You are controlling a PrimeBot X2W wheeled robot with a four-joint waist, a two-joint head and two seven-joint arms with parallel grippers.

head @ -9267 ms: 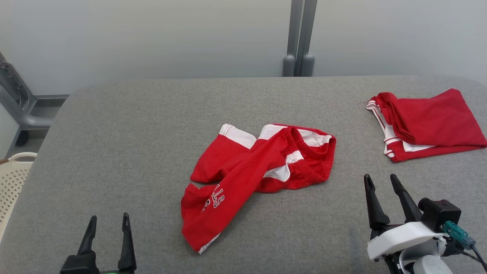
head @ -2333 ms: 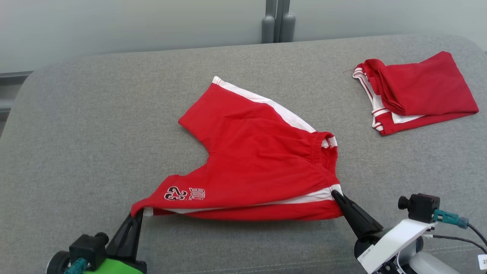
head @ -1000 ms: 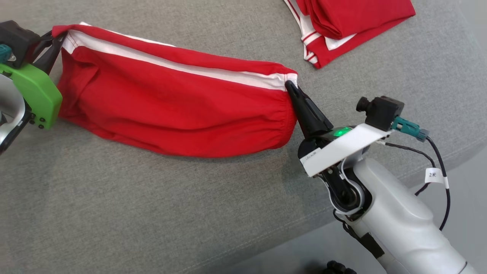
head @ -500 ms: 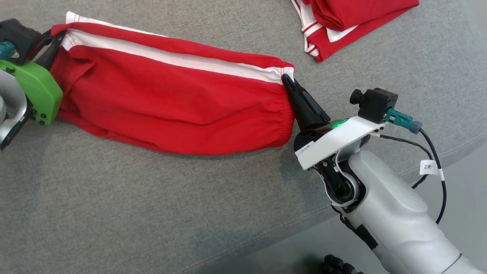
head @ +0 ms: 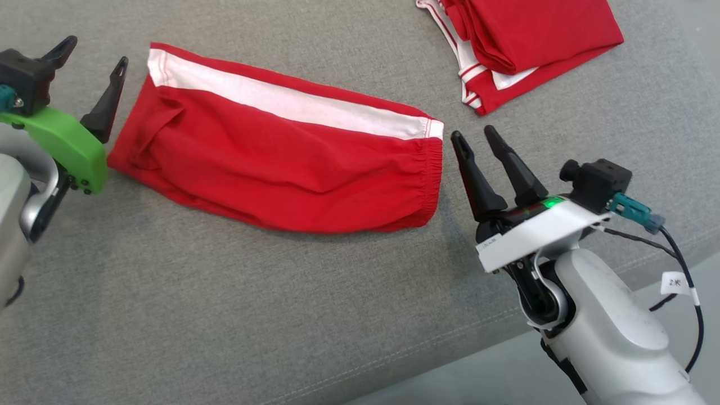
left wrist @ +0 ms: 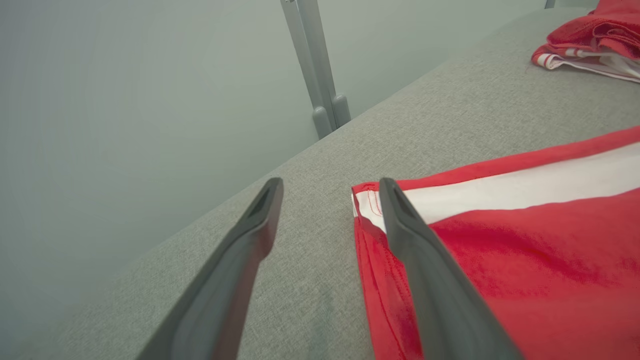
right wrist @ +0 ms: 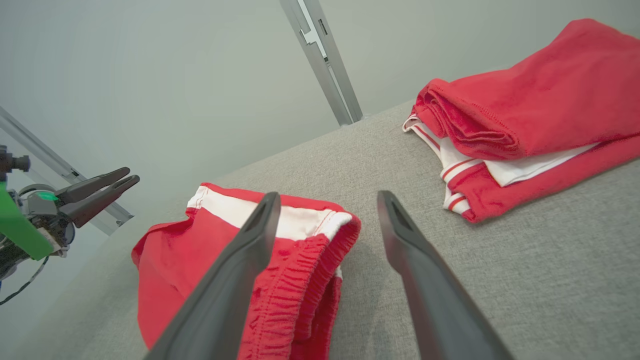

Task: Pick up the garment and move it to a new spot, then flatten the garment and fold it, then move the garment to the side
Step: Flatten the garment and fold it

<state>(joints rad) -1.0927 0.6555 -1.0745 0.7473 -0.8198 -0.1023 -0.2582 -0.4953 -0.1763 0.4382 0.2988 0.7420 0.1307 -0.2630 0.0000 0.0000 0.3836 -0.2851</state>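
Lying half-folded, lengthwise, on grey cushion (head: 225, 315): garment (head: 281, 163). Hovering at either end, fingers spread, holding nothing: left gripper (head: 95, 50), right gripper (head: 473, 132). Likely needing even corner pinches, keeping edges aligned while folding.

Light soft and even, from above; no glare. Head view sharp. Thin shadow on grey surface (head: 225, 315) along near edge of garment (head: 281, 169), broader one beside right gripper (head: 471, 131). Wrist views: near fingers (left wrist: 235, 285) loom large, slightly soft; wall (left wrist: 125, 100) pale, with grey metal posts.
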